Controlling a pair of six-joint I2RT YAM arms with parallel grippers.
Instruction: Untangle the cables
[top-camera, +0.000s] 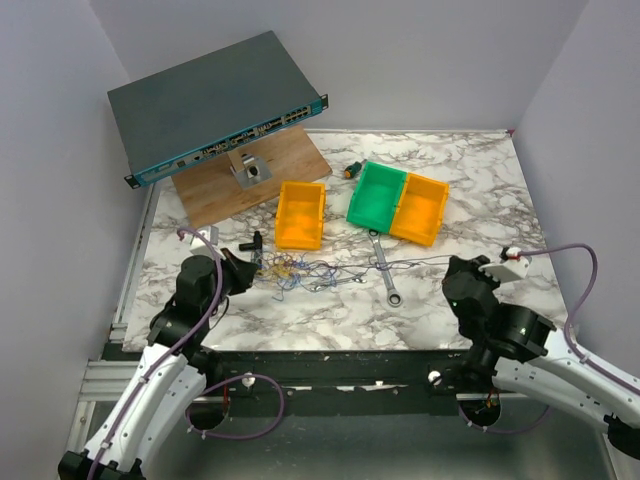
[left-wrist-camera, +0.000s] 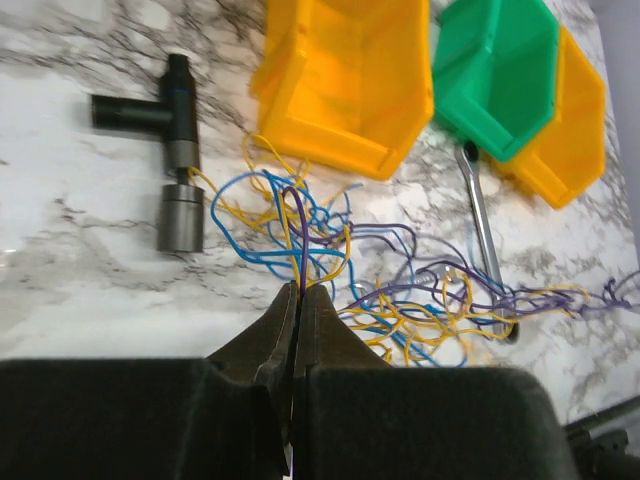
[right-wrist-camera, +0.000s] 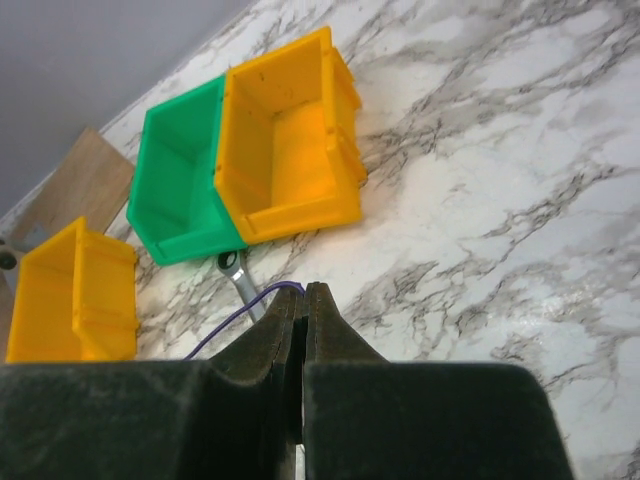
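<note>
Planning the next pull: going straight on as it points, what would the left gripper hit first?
Probably the tangle of thin blue, yellow and purple wires right ahead of the left gripper; the orange-yellow plastic bin lies beyond.

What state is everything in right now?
cables: tangled, partly spread across the table
left gripper: shut on a purple strand
right gripper: shut on a purple strand
wrench: lying flat, cables across it
bins: upright, empty
T-handle tool: lying flat
</note>
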